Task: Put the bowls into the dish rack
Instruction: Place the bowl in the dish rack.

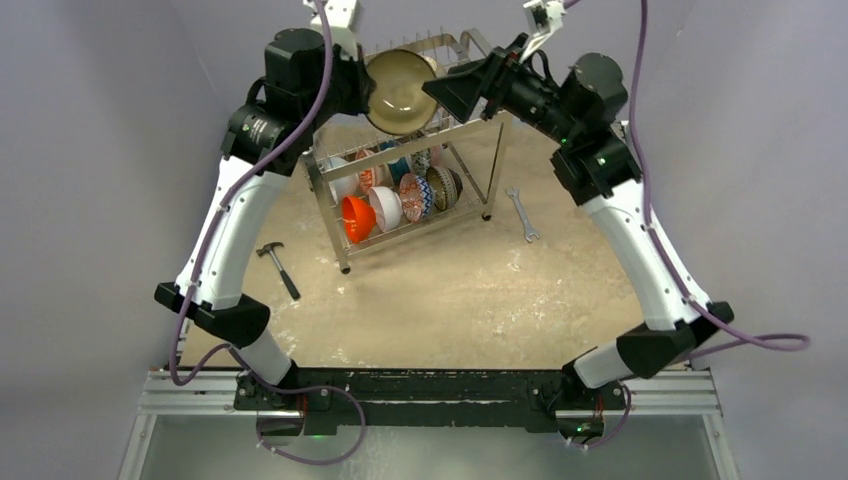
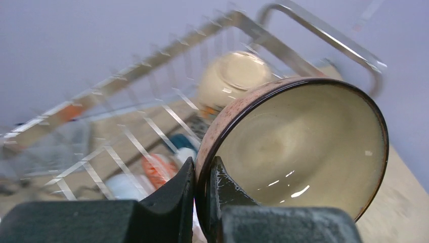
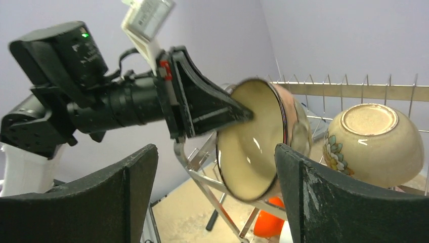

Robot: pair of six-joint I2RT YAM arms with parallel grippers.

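Note:
A large tan bowl hangs tilted over the left end of the dish rack's top tier, its cream inside facing the front. My left gripper is shut on its rim, one finger inside and one outside. My right gripper stands open, jaws wide, on the other side of that bowl; its right finger is near the bowl's outer wall. A second tan bowl lies upside down on the top tier. The lower tier holds several bowls, among them an orange-red one.
A hammer lies on the table left of the rack. On the rack's right side lies a wrench. Upright prongs line the rack's top rail. Both arms reach in high over the rack.

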